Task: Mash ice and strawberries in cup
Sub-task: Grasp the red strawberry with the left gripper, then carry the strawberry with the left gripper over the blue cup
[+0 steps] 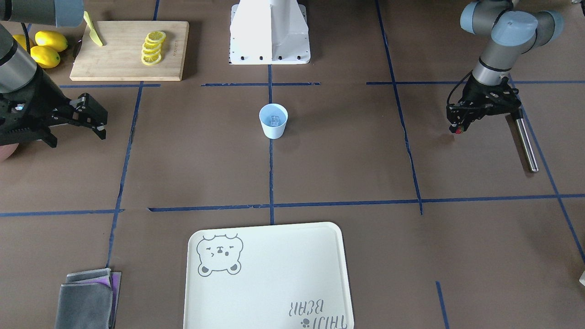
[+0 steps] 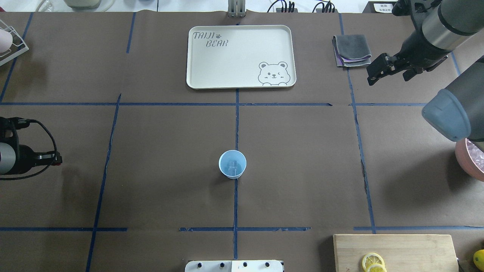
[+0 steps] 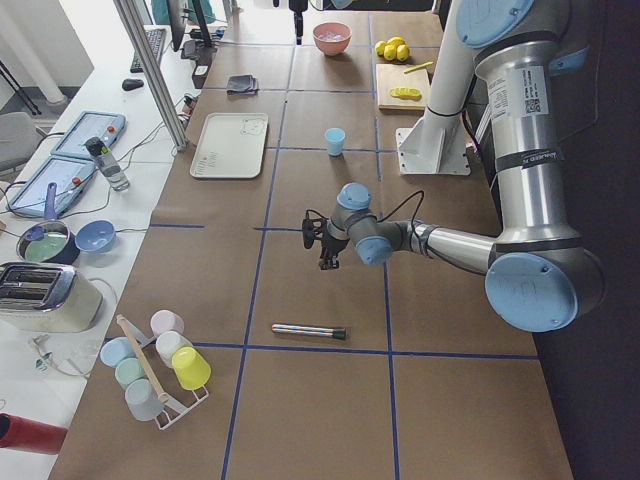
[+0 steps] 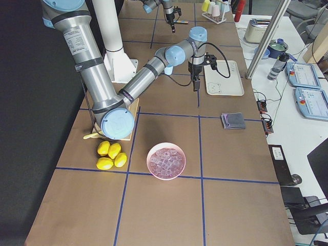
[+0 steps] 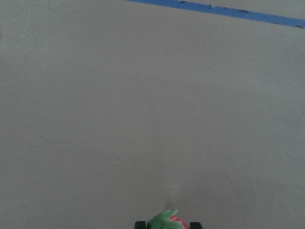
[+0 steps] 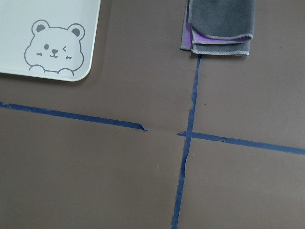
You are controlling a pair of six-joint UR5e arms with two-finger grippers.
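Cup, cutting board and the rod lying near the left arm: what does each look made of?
Cup: pale blue, matte, with a thin even wall, so likely plastic.
Cutting board: light tan with faint grain, looks like wood or bamboo with a dull finish.
Rod: silvery with a bright streak along its length, probably polished metal.

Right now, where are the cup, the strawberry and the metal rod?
cup [image 1: 273, 131], front-facing view, on its outer wall below the rim.
strawberry [image 5: 164, 221], left wrist view, on its green top.
metal rod [image 1: 524, 144], front-facing view, midway along its shaft.
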